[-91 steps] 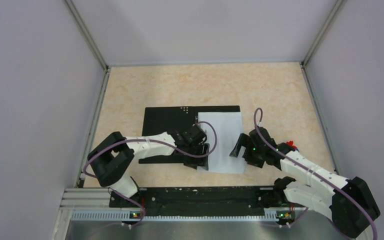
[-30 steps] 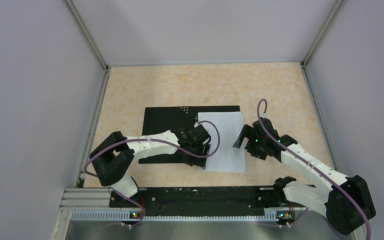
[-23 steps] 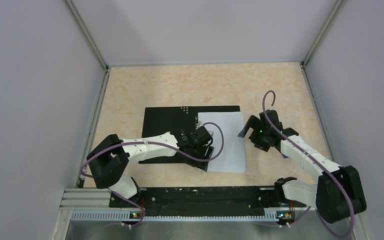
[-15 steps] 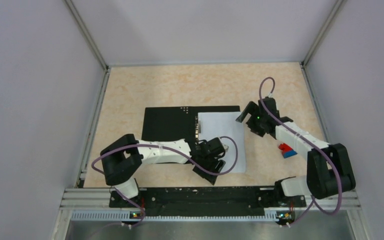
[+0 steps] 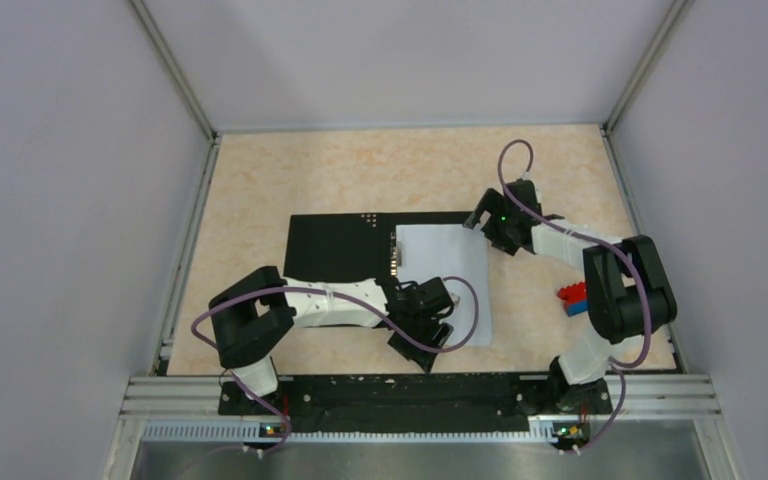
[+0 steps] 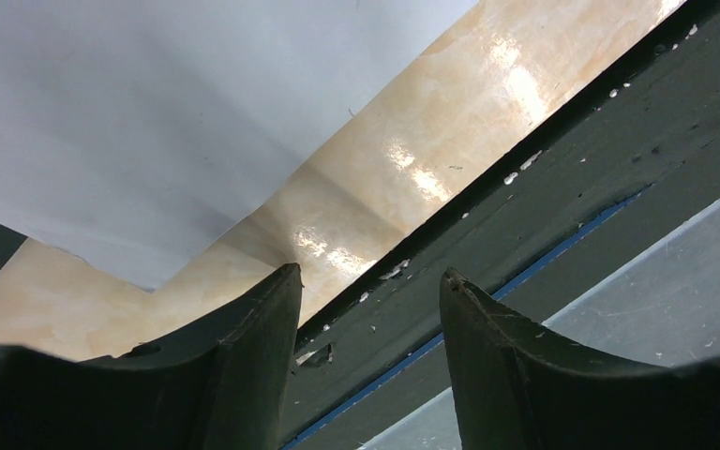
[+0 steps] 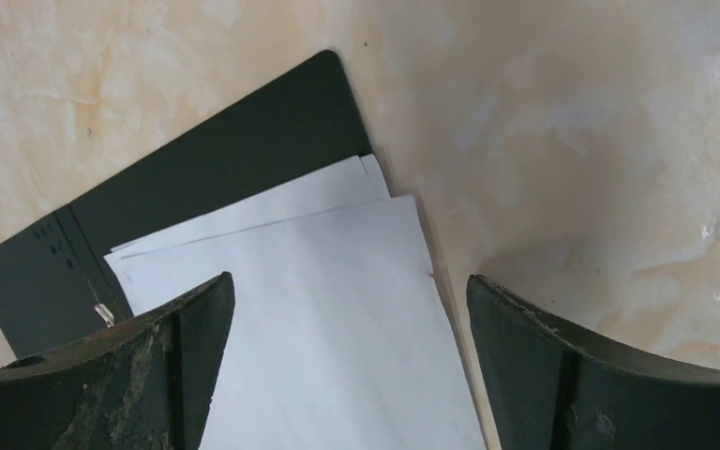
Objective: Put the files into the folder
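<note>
The folder [image 5: 338,262] lies open on the table with its black inside up. The white files [image 5: 448,285] lie on its right half, their near edge reaching past it. My left gripper [image 5: 416,350] is open and empty at the files' near edge; in the left wrist view [image 6: 370,279] the files [image 6: 141,122] lie just beyond its fingers. My right gripper [image 5: 478,222] is open and empty at the folder's far right corner. In the right wrist view it [image 7: 347,289] hovers over the files [image 7: 319,309], with the folder's corner [image 7: 206,169] beyond.
A small red-and-blue toy block [image 5: 573,298] sits on the table right of the files. The black rail [image 5: 390,390] runs along the near edge, also in the left wrist view [image 6: 562,206]. Grey walls enclose the tan table [image 5: 400,170].
My right gripper has swung from the files' right side up to the folder's far right corner. My left gripper has moved from the files' left edge to their near edge. The block is uncovered.
</note>
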Tool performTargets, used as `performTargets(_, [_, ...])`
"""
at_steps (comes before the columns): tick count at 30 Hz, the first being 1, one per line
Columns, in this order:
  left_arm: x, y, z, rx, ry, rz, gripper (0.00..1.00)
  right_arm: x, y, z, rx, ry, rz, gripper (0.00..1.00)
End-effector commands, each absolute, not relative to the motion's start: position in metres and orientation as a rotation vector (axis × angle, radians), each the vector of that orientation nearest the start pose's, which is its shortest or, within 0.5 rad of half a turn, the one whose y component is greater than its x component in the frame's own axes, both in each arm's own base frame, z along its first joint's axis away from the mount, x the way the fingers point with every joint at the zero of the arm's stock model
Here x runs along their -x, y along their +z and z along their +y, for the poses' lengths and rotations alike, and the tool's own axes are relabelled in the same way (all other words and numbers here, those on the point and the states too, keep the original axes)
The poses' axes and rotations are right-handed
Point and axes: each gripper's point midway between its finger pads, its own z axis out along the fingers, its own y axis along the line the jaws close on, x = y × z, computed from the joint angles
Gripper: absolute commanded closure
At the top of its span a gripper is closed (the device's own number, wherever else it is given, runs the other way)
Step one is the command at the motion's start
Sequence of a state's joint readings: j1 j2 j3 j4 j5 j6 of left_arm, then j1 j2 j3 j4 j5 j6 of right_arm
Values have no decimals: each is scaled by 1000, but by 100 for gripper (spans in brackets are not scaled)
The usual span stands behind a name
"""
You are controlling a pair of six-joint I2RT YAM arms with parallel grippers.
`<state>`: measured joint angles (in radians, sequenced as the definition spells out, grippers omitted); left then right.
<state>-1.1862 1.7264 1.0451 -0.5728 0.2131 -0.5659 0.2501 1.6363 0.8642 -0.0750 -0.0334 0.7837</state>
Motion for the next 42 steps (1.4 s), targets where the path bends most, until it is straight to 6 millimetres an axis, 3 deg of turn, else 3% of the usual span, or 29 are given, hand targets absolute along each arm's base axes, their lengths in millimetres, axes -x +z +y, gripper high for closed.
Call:
performTargets(1, [-73,33,-343,-986,-629,2844,39,-406,59,139,-591,530,2336,7])
performTargets(7, [-75,32,-342,-978,-616,2845,39,-410,55,157,-550,517,2366,7])
performTargets(16, [-76,28,-342,-963,-604,2850,39,-418,57,167,-540,526,2369,7])
performTargets(23, [-83,31,-356,-877,-617,2851,40,-415,61,163,-551,506,2373,7])
performTargets(27, [-82,35,-370,-846,-678,2848,39,-414,66,151,-576,471,2354,7])
performTargets(34, [-76,25,-384,-930,-729,2828,40,-409,70,132,-609,461,2344,6])
performTargets(42, [-90,11,-388,-897,-644,2815,40,-398,76,126,-613,458,2339,6])
